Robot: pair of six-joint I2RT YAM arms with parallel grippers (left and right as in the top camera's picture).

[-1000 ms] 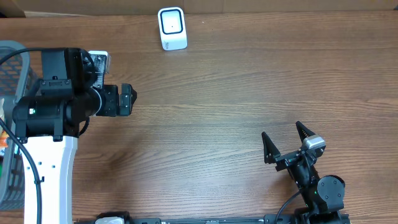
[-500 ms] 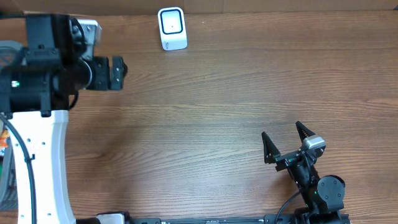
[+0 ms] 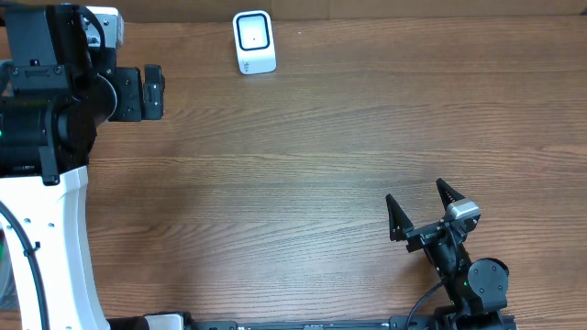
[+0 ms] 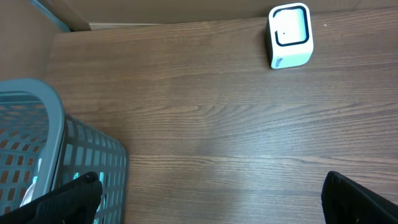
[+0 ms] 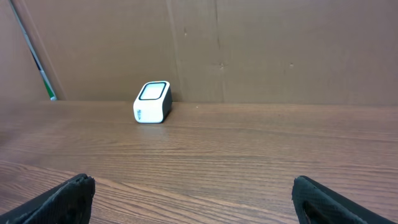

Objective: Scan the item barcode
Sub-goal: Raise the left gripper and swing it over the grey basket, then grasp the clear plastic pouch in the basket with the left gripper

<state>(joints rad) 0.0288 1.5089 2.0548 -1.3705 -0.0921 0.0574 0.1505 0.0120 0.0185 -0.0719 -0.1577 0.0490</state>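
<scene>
**Wooden table** (image 3: 321, 156): shown in all three views, its full spread in the overhead view only.

**Cardboard wall** (image 5: 249, 50): seen full-face behind the far edge from the right wrist. It is reduced to a narrow strip in the other two views.

**Left arm** (image 3: 46, 119): white and black, shown whole only from overhead, at the far-left corner.

**Grey slatted basket** (image 4: 59, 118): revealed plainly by the left wrist view alone, at lower left. Orange and teal patches are glimpsed through its wall, but what they belong to cannot be told.

**Left gripper** (image 4: 211, 183): held above the table at the basket's edge. Its jaws are spread wide with nothing between them, and a fingertip is seen at each lower corner of its own view.

**Right gripper** (image 3: 415, 190): placed near the front right of the table, well apart from the left. Its jaws likewise stand wide and empty, as its own wrist view confirms.

**White scanner** (image 3: 254, 41): has a dark-framed window and stands on the table near the far edge, just before the wall. It is viewed from above in two views and from the side in the right wrist view.

**Thin rod** (image 5: 48, 87): has a green lower end and leans at the wall left of the scanner. It is recorded by the wrist views only.
</scene>
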